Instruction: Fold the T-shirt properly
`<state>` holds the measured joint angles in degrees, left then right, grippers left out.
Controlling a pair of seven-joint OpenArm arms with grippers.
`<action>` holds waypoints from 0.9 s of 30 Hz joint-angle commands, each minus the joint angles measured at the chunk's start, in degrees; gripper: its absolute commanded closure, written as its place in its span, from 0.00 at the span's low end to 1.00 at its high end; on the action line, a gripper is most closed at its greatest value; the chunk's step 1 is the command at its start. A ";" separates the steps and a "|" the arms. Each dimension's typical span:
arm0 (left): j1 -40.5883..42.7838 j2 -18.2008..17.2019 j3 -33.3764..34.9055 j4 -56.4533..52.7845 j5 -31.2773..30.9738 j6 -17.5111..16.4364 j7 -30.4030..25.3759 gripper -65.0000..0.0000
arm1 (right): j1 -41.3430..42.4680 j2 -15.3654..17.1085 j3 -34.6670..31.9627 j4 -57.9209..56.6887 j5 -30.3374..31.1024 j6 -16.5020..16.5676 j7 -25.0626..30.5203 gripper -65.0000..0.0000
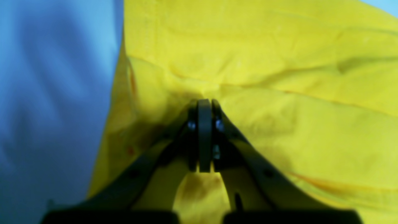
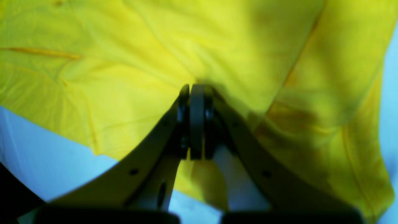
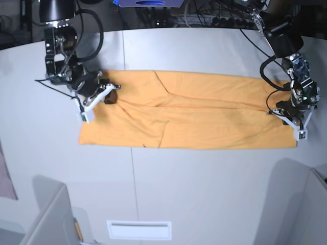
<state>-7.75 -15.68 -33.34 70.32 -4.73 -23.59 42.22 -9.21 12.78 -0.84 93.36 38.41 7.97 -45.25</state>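
The T-shirt (image 3: 194,109) lies folded into a long band across the table (image 3: 204,194). The right gripper (image 3: 111,95) pinches the shirt's one end, and the left gripper (image 3: 287,108) pinches the opposite end.

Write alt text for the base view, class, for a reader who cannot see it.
An orange T-shirt, folded into a long band, lies across a pale table. The right gripper and the left gripper, both shut, pinch its opposite ends.
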 commanded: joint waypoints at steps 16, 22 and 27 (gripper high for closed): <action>3.84 -5.37 -5.12 4.71 -10.26 -0.10 -1.47 1.00 | -5.86 -2.09 -0.17 12.35 0.66 0.87 1.17 1.00; 1.46 -5.64 -5.56 -3.82 -10.26 -0.10 -1.65 1.00 | -5.95 -2.09 -0.17 12.35 0.75 0.87 0.90 1.00; 1.20 -6.69 -5.73 -5.67 -10.70 -0.10 -1.73 1.00 | -6.48 -2.09 -0.17 12.35 0.75 0.87 0.99 1.00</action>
<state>-5.80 -21.15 -38.83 63.33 -14.94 -23.55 41.39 -16.10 10.41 -1.23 104.88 38.48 8.40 -45.21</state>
